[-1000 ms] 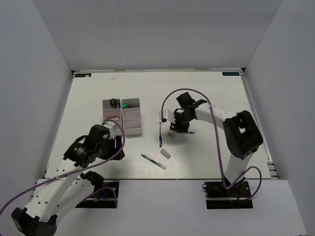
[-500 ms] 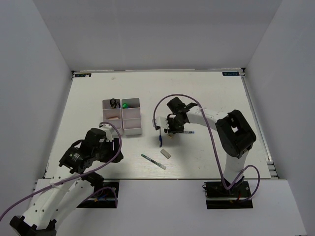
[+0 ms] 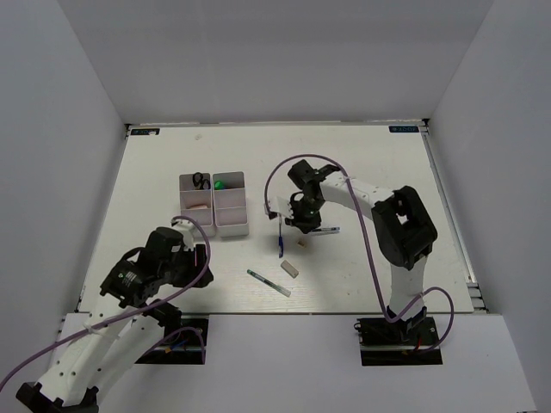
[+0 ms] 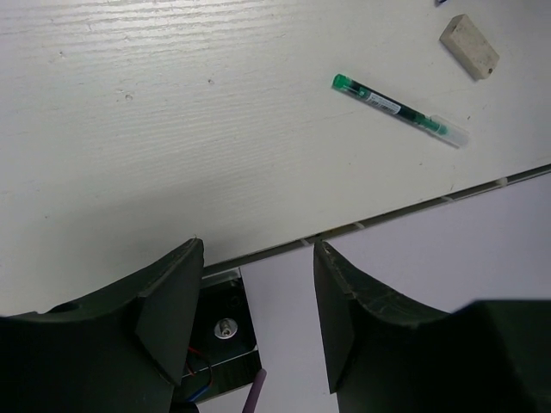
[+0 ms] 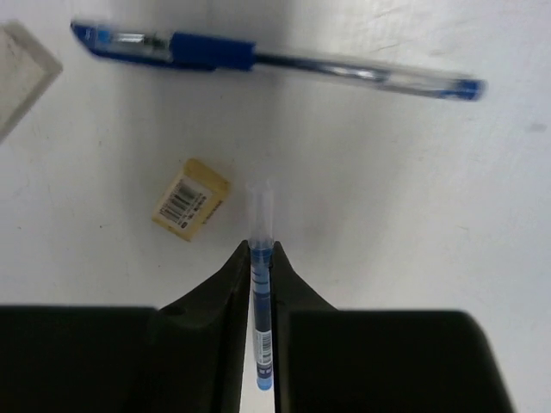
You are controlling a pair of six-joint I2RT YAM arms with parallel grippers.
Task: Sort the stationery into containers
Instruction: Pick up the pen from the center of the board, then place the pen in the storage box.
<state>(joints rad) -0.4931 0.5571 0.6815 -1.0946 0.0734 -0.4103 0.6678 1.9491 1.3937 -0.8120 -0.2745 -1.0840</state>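
Pinching a thin clear-barrelled pen with blue ink (image 5: 261, 297) between the narrow dark fingers of the right gripper (image 5: 261, 258), jaws drawn together on the barrel. Gripping it lengthwise along the fingers and leaving the clear tip poking forward, probably for carrying it level and sliding it end-first into a long compartment. Not showing whether the pen is lifted off the white table (image 5: 413, 215) or resting on it.

Working in a crowded patch: passing just beside a small beige eraser with a barcode label (image 5: 191, 209) without touching it. Facing a thicker clear pen with a blue rubber grip (image 5: 275, 58) lying crosswise beyond, and a pale grey block eraser (image 5: 21, 73) at the corner of the right wrist view. Risking a nudge to the beige eraser on any sideways swing.

Holding the left gripper (image 4: 258, 249) with jaws wide apart and nothing between them, hanging over the table's near edge. Staying well apart from the green-ended clear pen (image 4: 400, 110), seemingly parked there to give the other arm room.

Waiting toward the left of the table, well apart from the clamped pen: two pale grey-white divided plastic trays (image 3: 232, 231), set side by side and touching. Already housing black-handled scissors (image 3: 199, 180) and a green-capped marker (image 3: 220, 183) in the far compartments, and leaving the pens and erasers to sort.
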